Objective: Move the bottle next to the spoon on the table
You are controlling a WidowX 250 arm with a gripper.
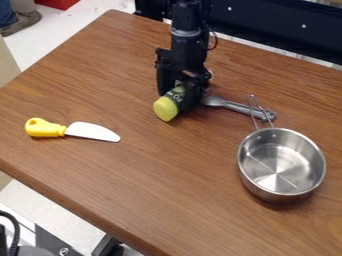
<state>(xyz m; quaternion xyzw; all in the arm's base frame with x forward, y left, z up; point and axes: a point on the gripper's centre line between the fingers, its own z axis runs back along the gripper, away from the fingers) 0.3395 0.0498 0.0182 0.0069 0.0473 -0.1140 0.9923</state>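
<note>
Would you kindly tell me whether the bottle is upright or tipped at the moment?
Tipped: the bottle slants between the tool's fingers, its yellow-green end pointing down and left in the picture.

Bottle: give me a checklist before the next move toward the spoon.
1. End effector positioned at bottle: ok
2. Bottle secured in grip: cannot tell
3. Bottle upright: not ok, tilted, yellow-green end toward camera
4. Bottle beside spoon: ok, near its bowl end
5. Spoon free of pan: not ok, pan handle crosses spoon handle in view
6. Knife away from bottle: ok, off to image left
</note>
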